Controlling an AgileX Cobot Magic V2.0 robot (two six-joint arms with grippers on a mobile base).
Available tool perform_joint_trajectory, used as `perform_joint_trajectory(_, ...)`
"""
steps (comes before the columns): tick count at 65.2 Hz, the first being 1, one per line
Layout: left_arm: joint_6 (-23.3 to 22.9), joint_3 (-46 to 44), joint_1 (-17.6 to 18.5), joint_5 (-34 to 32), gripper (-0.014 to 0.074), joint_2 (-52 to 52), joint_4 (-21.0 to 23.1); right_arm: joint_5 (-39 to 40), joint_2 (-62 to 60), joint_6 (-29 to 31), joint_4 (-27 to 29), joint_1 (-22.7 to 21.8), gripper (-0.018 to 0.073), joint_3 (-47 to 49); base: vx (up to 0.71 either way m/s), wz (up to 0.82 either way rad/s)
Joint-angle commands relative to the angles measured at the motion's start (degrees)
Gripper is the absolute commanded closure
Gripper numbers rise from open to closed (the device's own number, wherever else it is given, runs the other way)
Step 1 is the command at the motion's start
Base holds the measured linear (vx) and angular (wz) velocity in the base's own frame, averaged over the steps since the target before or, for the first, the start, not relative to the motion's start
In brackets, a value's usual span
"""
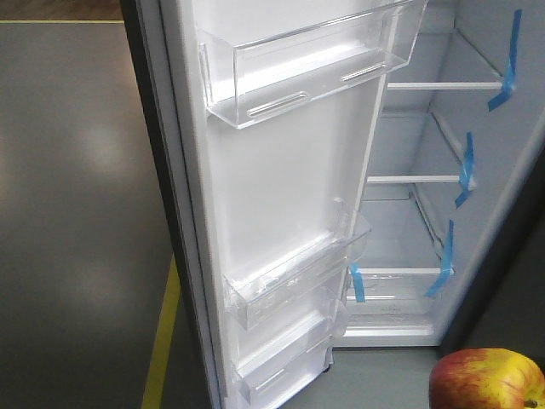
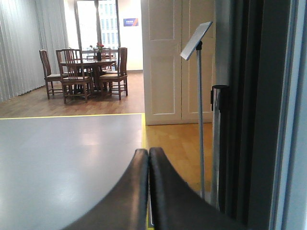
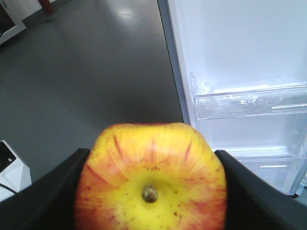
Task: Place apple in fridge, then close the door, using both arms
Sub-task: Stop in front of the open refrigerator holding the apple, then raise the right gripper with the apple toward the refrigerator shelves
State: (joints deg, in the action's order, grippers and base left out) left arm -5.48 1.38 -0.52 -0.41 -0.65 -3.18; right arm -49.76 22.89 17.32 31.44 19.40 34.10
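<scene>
A red and yellow apple (image 3: pixel 151 179) fills the bottom of the right wrist view, its stem end facing the camera. My right gripper (image 3: pixel 151 189) is shut on it, one black finger pressed on each side. In the front view the apple (image 1: pixel 487 380) shows at the bottom right corner, in front of the fridge (image 1: pixel 426 179), whose white inside has glass shelves and blue tape strips. The door (image 1: pixel 281 196) stands wide open with its clear bins facing me. My left gripper (image 2: pixel 147 154) is shut with nothing in it, close beside the door's dark outer edge (image 2: pixel 249 110).
Grey floor with a yellow line (image 1: pixel 162 341) lies left of the door. In the left wrist view, a stand with a tilted sign (image 2: pixel 196 43) rises near the door edge, and a table with chairs (image 2: pixel 86 72) is far back. Part of my white left arm shows at the lower left of the right wrist view.
</scene>
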Motion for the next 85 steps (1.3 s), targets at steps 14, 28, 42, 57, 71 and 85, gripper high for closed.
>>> perform_joint_trajectory(14,-0.1,1.6,-0.1,-4.2,0.0602,-0.9,0.6,3.7,0.3,0.2,2.1,0.1,0.0223,1.5,0.06,0.01)
perform_joint_trajectory(28,-0.1,1.6,-0.1,-4.2,0.0602,-0.9,0.6,3.7,0.3,0.2,2.1,0.1,0.0223,1.5,0.05,0.0)
perform_joint_trajectory(42,-0.1,1.6,-0.1,-4.2,0.0602,-0.9,0.6,3.7,0.3,0.2,2.1,0.1,0.0223,1.5,0.05,0.0)
perform_joint_trajectory(57,-0.1,1.6,-0.1,-4.2,0.0602,-0.9,0.6,3.7,0.3,0.2,2.1,0.1,0.0223,1.5,0.04,0.0)
perform_joint_trajectory(71,-0.1,1.6,-0.1,-4.2,0.0602,-0.9,0.6,3.7,0.3,0.2,2.1,0.1,0.0223,1.5,0.03,-0.02)
perform_joint_trajectory(85,-0.1,1.6,-0.1,-4.2,0.0602,-0.9,0.6,3.7,0.3,0.2,2.1,0.1,0.0223,1.5,0.02,-0.01)
